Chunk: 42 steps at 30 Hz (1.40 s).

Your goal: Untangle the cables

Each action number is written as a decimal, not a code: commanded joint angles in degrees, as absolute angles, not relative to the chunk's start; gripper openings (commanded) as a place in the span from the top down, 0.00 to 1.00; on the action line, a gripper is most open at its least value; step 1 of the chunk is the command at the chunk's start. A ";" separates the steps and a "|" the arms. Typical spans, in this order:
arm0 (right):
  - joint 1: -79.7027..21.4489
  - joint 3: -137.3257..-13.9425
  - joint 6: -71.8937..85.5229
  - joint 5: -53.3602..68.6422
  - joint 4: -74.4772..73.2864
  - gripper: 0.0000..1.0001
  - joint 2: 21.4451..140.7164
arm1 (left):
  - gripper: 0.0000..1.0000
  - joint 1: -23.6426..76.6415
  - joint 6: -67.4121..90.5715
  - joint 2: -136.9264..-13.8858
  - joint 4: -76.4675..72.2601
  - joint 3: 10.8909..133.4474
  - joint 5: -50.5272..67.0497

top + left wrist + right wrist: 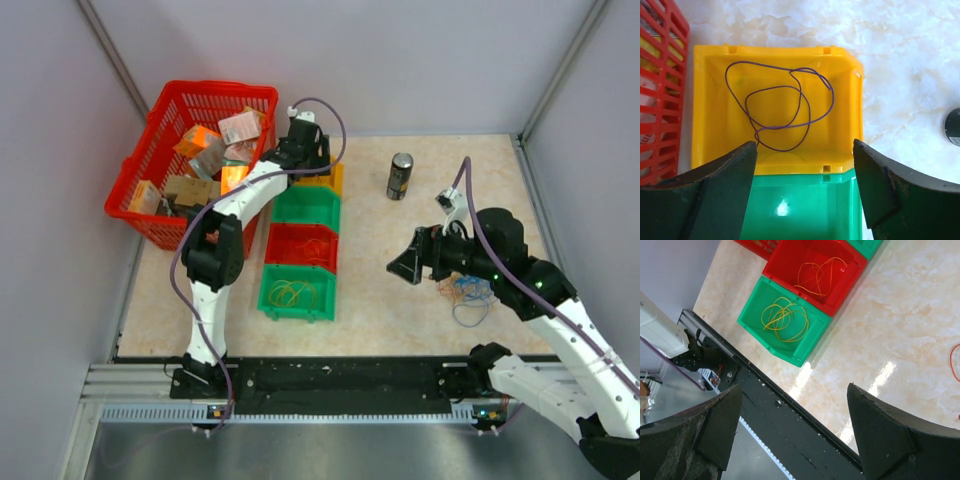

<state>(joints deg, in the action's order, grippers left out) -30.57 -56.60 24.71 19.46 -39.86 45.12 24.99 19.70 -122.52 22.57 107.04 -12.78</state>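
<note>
The tangle of orange, blue and purple-grey cables (467, 290) lies on the table at the right, partly under my right arm; a blue loop (470, 316) hangs out toward the near side. My right gripper (405, 263) is open and empty, held left of the tangle; in the right wrist view the gripper (795, 435) hovers over the table's near edge, with an orange strand (954, 362) at the right border. My left gripper (312, 160) is open and empty above the yellow bin (710, 100), where a purple cable (785, 115) lies loose.
A column of bins runs down the middle: yellow, green (308, 205), red (300, 245) holding an orange cable (817, 275), green (297, 292) holding a yellow cable (785, 317). A red basket (150, 130) with boxes stands far left. A dark can (400, 176) stands behind centre.
</note>
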 commanded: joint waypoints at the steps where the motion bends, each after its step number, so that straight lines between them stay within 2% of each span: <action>1: -30.32 -56.51 25.31 19.25 -37.79 0.16 44.74 | 0.22 24.61 18.81 -121.63 19.87 109.51 -9.32; 4: -30.23 -56.43 25.31 19.16 -37.79 0.16 44.91 | 0.35 24.43 18.63 -123.92 19.51 111.61 -7.83; 7: -30.23 -56.34 26.45 16.54 -38.05 0.16 45.35 | 0.38 24.17 19.77 -126.47 23.53 115.30 -7.82; 9: -30.24 -56.25 29.51 7.87 -40.59 0.16 45.79 | 0.32 24.17 19.52 -124.29 23.12 112.78 -5.29; 11: -30.06 -55.64 34.43 -4.16 -44.45 0.16 46.84 | 0.26 24.34 19.69 -116.94 17.79 105.86 -2.73; 13: -28.14 -53.19 38.30 -9.30 -45.96 0.16 47.20 | 0.20 24.52 20.91 -109.56 12.60 98.12 -1.76; 19: -5.13 -41.41 44.28 -5.08 -43.15 0.19 48.95 | 0.16 26.45 26.10 -93.80 5.19 82.82 9.65; 23: -2.02 -37.71 46.49 -16.85 -41.23 0.17 48.26 | 0.16 32.59 25.49 -88.87 3.96 77.09 14.23; 27: 2.26 -35.34 46.58 -16.72 -38.33 0.19 52.11 | 0.15 41.37 24.00 -87.37 3.60 72.79 15.47; 32: 6.06 -31.38 42.81 -9.33 -29.37 0.33 56.86 | 0.23 51.40 24.69 -87.62 1.85 68.82 13.97; 35: 5.63 -30.94 40.08 -0.39 -25.32 0.73 61.25 | 0.25 55.18 26.80 -90.25 1.58 68.73 14.06; 36: 4.75 -30.68 40.08 2.17 -24.36 0.78 62.30 | 0.25 55.89 27.50 -91.13 1.23 68.73 14.32; 41: -5.60 -27.52 44.11 8.42 -20.40 0.83 59.78 | 0.25 57.30 30.32 -93.60 1.14 68.73 12.14; 42: -7.19 -26.38 45.77 10.35 -19.00 0.87 58.90 | 0.24 57.30 30.32 -93.69 1.23 68.64 12.13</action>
<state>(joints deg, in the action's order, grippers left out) -0.78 -29.12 42.28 0.99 -25.63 62.19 57.39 27.88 -93.27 4.23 68.82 13.89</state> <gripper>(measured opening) 0.179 0.746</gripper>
